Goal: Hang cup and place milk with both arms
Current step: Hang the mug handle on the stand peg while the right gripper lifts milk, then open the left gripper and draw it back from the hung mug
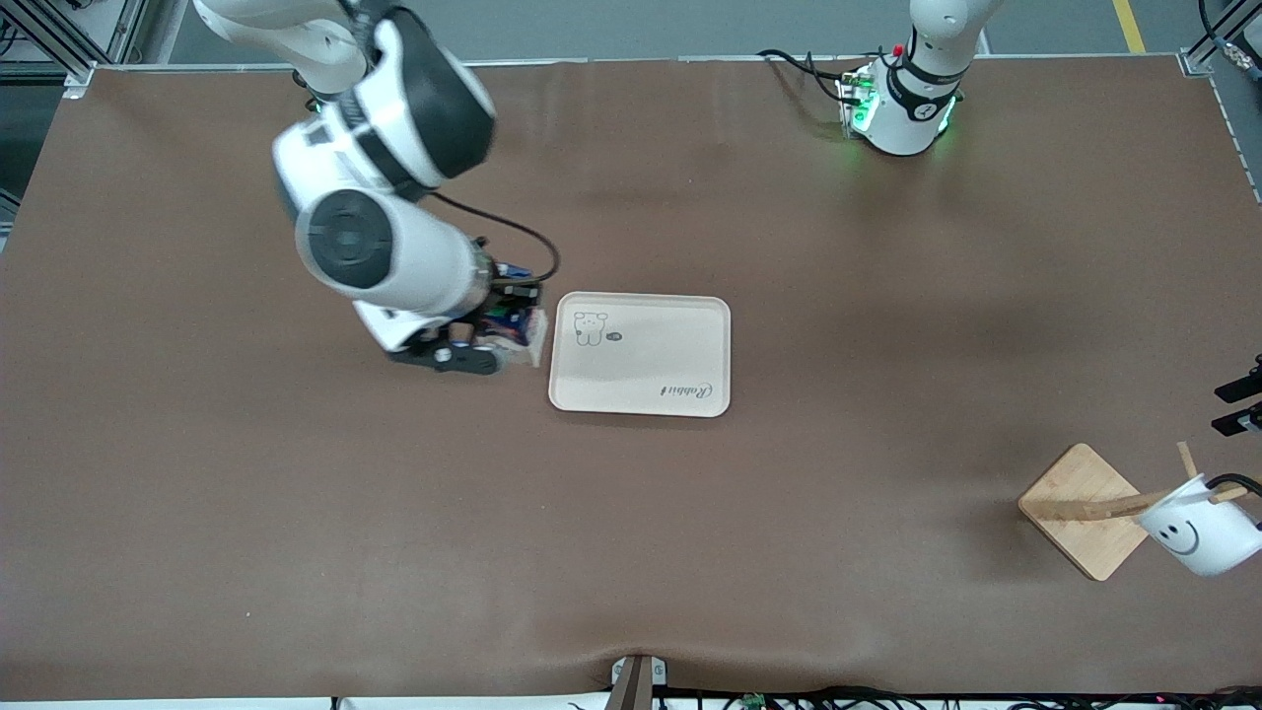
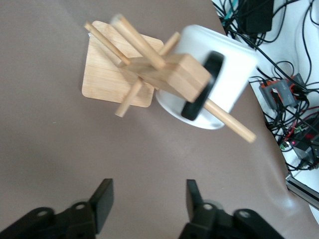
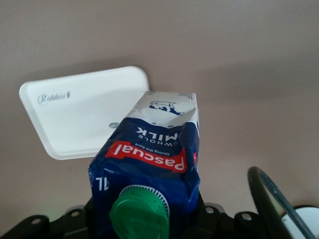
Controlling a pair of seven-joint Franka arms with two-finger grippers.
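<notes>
The white cup (image 1: 1198, 528) with its smiley face hangs by its black handle on a peg of the wooden rack (image 1: 1080, 508), near the left arm's end of the table. In the left wrist view the cup (image 2: 222, 74) and the rack (image 2: 164, 72) show, the peg through the handle. My left gripper (image 2: 147, 204) is open and empty, above the table beside the rack, and shows at the front view's edge (image 1: 1240, 402). My right gripper (image 1: 488, 345) is shut on the blue milk (image 3: 149, 159), high over the table beside the tray. The milk (image 1: 520, 330) is partly hidden by the arm.
A cream tray (image 1: 641, 404) with a rabbit drawing lies mid-table, nothing on it; it also shows in the right wrist view (image 3: 65, 124). Cables and electronics (image 2: 284, 94) lie off the table's edge past the rack. The brown table (image 1: 631, 552) is bare elsewhere.
</notes>
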